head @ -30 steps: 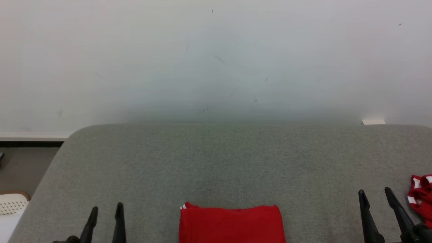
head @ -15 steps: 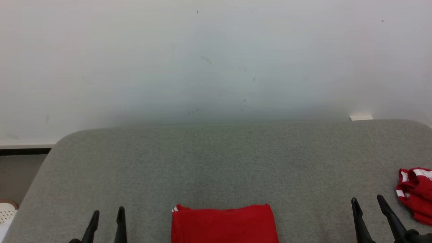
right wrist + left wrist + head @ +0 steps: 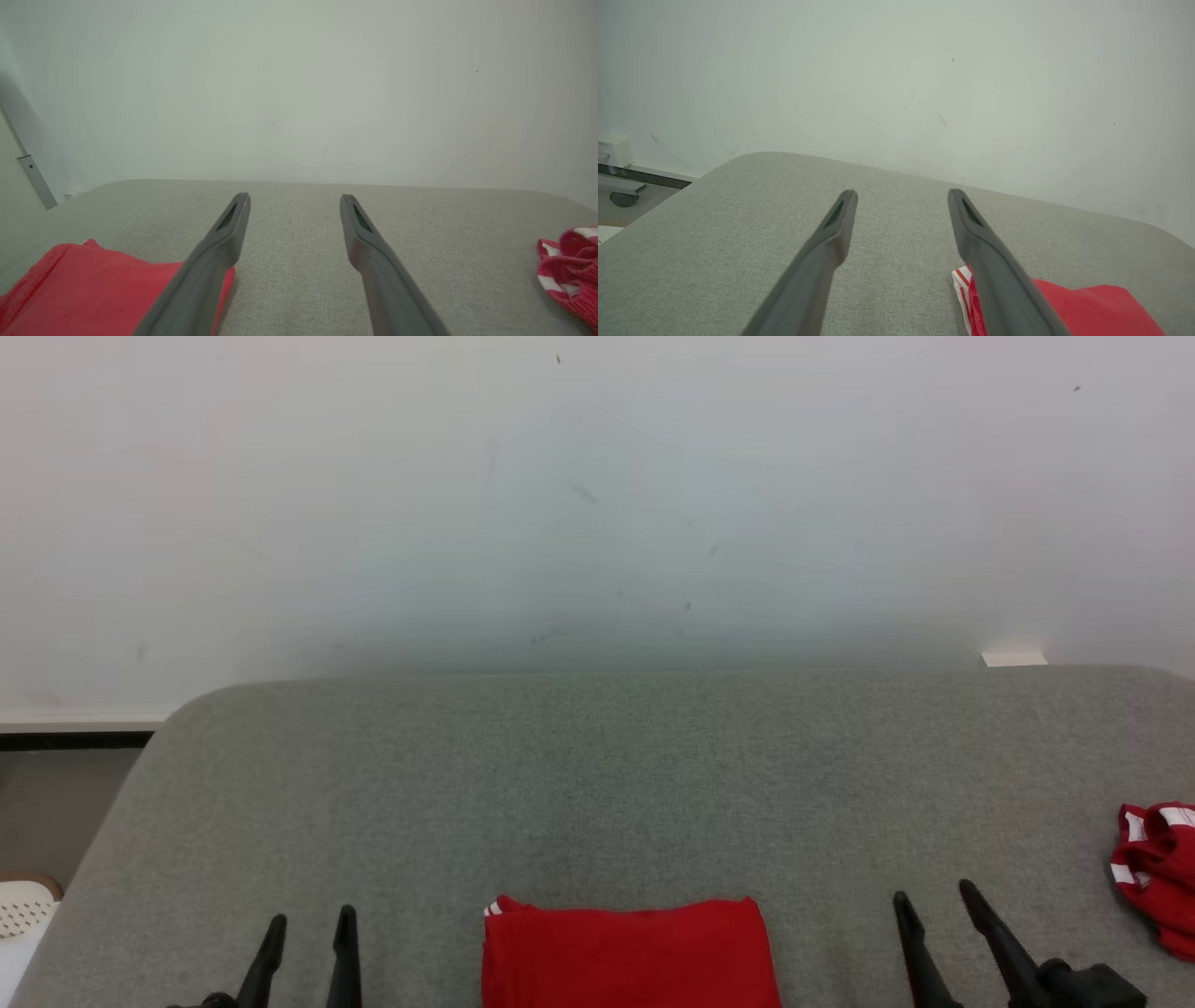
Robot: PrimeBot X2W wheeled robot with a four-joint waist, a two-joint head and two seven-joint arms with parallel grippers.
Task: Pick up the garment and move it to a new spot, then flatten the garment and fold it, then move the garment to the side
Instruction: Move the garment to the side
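Seemingly the fold is done: the garment [image 3: 630, 952] lies as a neat red rectangle at the near middle of the grey pad [image 3: 597, 775], its near edge cut off by the bottom of the head view. Only the move to the side is judged to be left, and that is where harm could be done. If just the top layer is pinched, the fold may be pulled open as the cloth is lifted; if it is dragged rather than lifted, the layers may be shifted by the rough pad. A crumpled red heap [image 3: 1158, 873] lies at the pad's right edge, well apart from the garment; should the garment be set too near it, the two could be tangled, or the heap mistaken for the target. The left claw [image 3: 313, 922] is held wide open left of the garment, and nothing is gripped or touched by it. The right claw [image 3: 934, 896] is likewise spread wide and empty, between garment and heap, touching neither.
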